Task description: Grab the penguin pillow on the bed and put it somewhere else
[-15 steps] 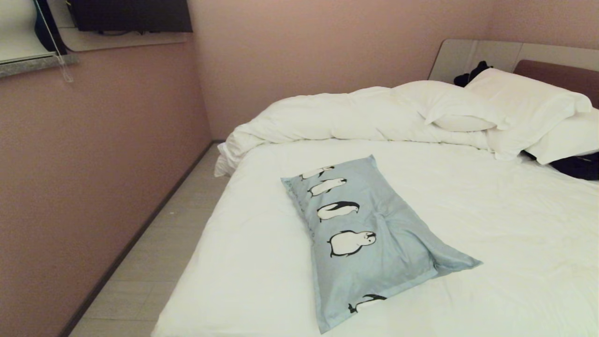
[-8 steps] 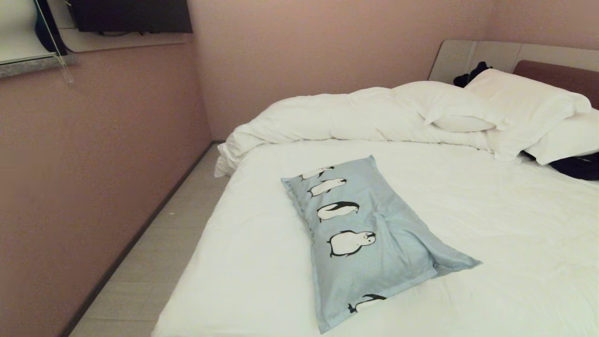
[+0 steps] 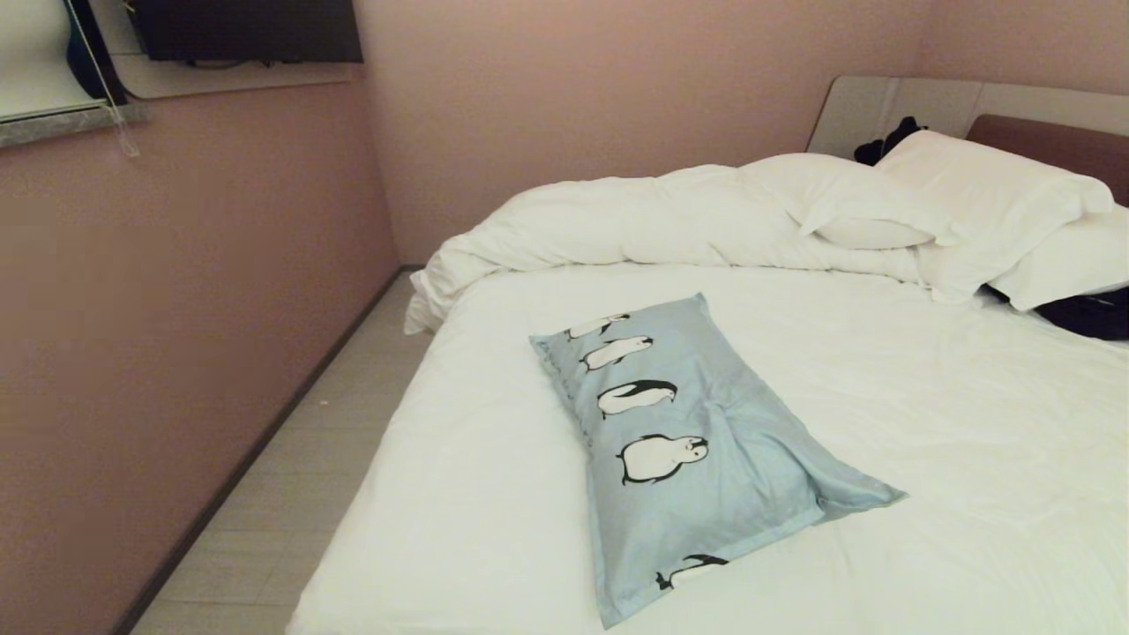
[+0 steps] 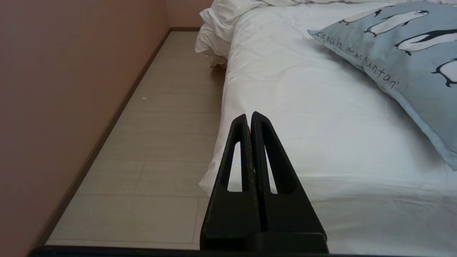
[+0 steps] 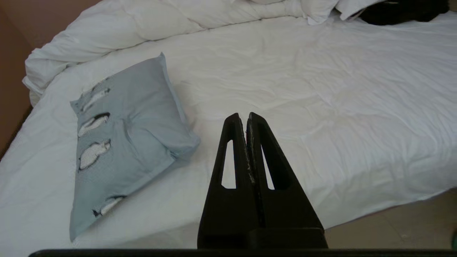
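The light blue penguin pillow (image 3: 697, 450) lies flat on the white sheet of the bed (image 3: 926, 423), near its left front part. It also shows in the left wrist view as the penguin pillow (image 4: 403, 53) and in the right wrist view as the penguin pillow (image 5: 121, 142). My right gripper (image 5: 242, 116) is shut and empty, held above the sheet, apart from the pillow's nearest corner. My left gripper (image 4: 248, 116) is shut and empty, parked by the bed's front left corner. Neither arm shows in the head view.
A rumpled white duvet (image 3: 635, 216) and white pillows (image 3: 979, 194) lie at the far side by the brown headboard (image 3: 1058, 141). Dark clothing (image 3: 1094, 313) lies at the right. A narrow strip of floor (image 3: 291, 494) runs between bed and pink wall (image 3: 159, 353).
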You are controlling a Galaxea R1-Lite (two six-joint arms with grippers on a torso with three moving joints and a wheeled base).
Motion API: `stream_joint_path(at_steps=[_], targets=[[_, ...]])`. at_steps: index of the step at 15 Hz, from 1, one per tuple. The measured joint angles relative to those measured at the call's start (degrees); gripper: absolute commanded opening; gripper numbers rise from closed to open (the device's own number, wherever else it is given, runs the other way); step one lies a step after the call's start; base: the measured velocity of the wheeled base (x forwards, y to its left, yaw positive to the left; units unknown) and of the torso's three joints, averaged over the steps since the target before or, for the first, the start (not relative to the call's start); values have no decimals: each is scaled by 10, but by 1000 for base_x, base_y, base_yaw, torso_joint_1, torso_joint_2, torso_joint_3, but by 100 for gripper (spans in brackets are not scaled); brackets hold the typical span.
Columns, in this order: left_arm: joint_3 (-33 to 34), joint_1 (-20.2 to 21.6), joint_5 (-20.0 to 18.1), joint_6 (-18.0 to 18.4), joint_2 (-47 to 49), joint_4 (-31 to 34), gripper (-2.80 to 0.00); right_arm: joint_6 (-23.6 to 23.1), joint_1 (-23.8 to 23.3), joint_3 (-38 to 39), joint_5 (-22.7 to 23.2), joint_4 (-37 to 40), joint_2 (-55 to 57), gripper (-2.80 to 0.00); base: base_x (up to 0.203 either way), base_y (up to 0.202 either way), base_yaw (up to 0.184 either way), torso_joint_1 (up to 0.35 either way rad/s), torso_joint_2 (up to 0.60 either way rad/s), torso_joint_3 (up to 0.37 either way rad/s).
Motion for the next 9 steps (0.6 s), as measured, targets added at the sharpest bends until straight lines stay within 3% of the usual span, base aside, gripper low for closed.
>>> stream_joint_path(at_steps=[6,9], targets=[[0,0,0,0,0,0,-280,2,-36,10,-20,61,-53,-280,0,0,0,0,0,0],[0,0,0,0,0,0,-280,0,-82,6,-28,64,-45,-280,0,0,0,0,0,0]])
